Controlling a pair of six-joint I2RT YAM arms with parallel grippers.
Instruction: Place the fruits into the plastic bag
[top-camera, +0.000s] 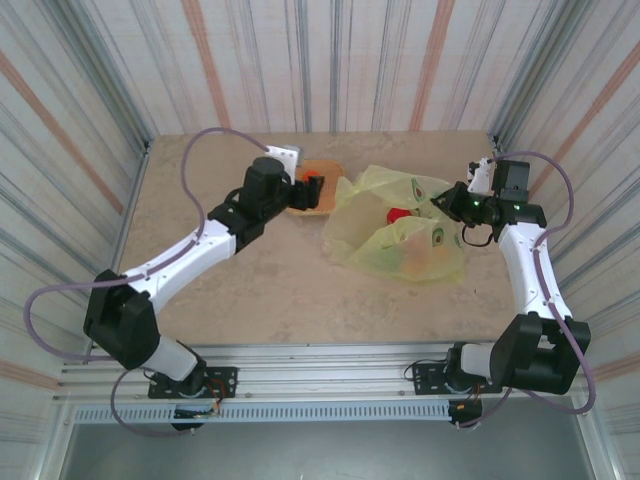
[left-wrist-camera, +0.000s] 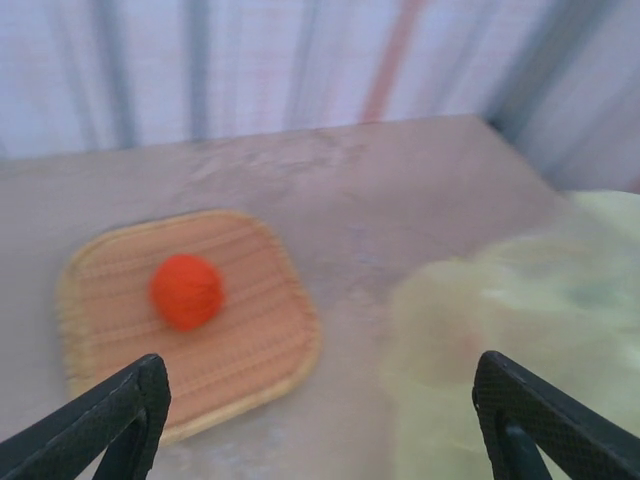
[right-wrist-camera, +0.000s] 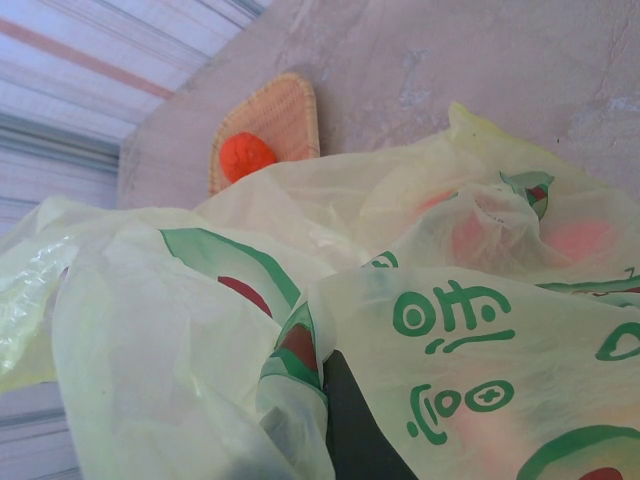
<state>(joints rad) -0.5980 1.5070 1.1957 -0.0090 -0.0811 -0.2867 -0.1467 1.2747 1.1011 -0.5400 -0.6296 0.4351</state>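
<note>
Sitting right of centre on the table (top-camera: 250, 290), the plastic bag (top-camera: 400, 240) is already holding fruits (top-camera: 400, 213), red and pink showing through. Left arm is reaching forward over the wicker tray (left-wrist-camera: 250, 350) beside the bag; left gripper (left-wrist-camera: 325, 420) is gaping wide, empty. Right gripper (top-camera: 450, 205) is resting at the bag's rim, plastic bunching round it; grip cannot be told. Judging: fetching the orange fruit (left-wrist-camera: 186, 290) on the tray; next move is calling for descending and closing on it.

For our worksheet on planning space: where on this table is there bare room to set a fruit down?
Bare: the wide near strip of table in front of the plastic bag, and the back-left corner beyond the left arm. A narrow gap lies between wicker tray and bag. Crowded: back centre to right.
</note>
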